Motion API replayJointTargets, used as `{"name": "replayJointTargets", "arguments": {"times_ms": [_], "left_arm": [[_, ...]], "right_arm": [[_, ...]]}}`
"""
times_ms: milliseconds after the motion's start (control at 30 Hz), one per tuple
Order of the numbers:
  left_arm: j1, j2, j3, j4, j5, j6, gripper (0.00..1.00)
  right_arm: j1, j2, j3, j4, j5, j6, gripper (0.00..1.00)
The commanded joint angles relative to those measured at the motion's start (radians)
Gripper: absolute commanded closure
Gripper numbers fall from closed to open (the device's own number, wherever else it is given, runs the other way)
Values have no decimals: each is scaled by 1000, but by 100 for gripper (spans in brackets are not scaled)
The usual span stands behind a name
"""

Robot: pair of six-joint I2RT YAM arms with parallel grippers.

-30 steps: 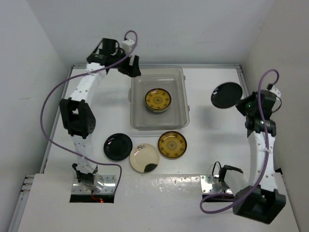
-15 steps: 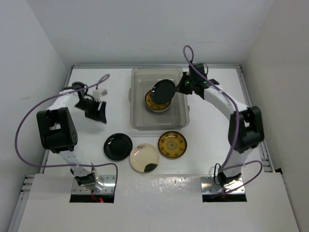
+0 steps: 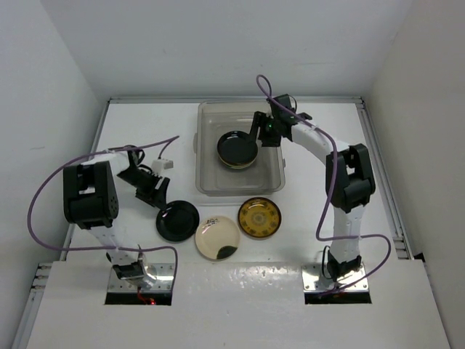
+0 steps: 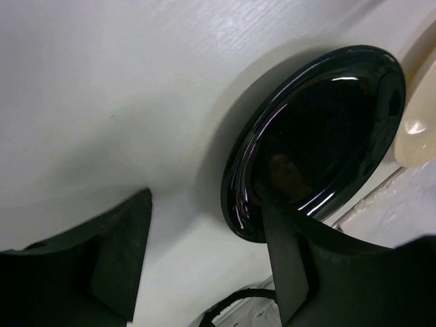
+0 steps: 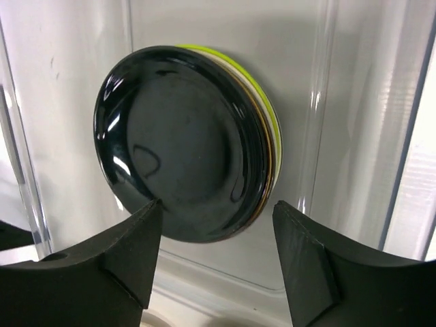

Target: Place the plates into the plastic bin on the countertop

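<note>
One bin on countertop: stack of plates inside, black on top | three left out front: black plate, cream plate, yellow plate | right gripper: agape, empty, over stack | left gripper: agape astride black plate's rim, ungripped.

Stack in bin, just left of right gripper. Before bin, three plates in a row on countertop: left plate just right of left gripper, middle plate beside it, right plate beyond.
</note>
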Motion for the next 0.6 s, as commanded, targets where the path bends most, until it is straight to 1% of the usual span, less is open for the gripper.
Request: {"name": "replayJointTargets", "arguments": {"times_ms": [0, 67, 133, 167, 200, 233, 267, 300, 333, 367, 433, 467, 500, 533, 567], "left_arm": [[-27, 54, -22, 8, -26, 58, 32], [-37, 84, -33, 8, -26, 68, 34], [-76, 127, -33, 8, -49, 68, 34], [-86, 140, -33, 8, -58, 68, 36], [-105, 140, -33, 8, -67, 68, 38], [-116, 155, -33, 19, -67, 68, 40], [-125, 166, -33, 36, -83, 59, 49], [-136, 166, -33, 36, -92, 58, 53], [-136, 180, -33, 36, -92, 48, 56], [-136, 192, -33, 36, -92, 48, 63], [-127, 192, -24, 27, -83, 48, 72], [-127, 201, -24, 18, -83, 48, 90], [-127, 201, -15, 18, -83, 48, 100], [-109, 201, 0, 18, -92, 36, 100], [-95, 201, 13, 7, -92, 35, 100]], "right_arm": [[16, -95, 33, -43, 23, -84, 35], [15, -139, 6, -43, 41, -93, 35], [10, -193, -42, -26, 64, -95, 35], [5, -249, -74, -22, 67, -92, 35], [1, -270, -88, -11, 73, -84, 35], [-4, -335, -123, 3, 92, -81, 35], [-11, -358, -164, 12, 95, -77, 35], [-17, -381, -184, 18, 104, -63, 35], [-27, -456, -260, 38, 113, -54, 35], [-42, -486, -290, 59, 116, -41, 35], [-62, -559, -371, 73, 127, -29, 35], [-70, -605, -417, 75, 145, -24, 35], [-83, -624, -439, 73, 151, -26, 35], [-100, -664, -492, 75, 159, -24, 35], [-111, -699, -508, 63, 171, -23, 35]]}}
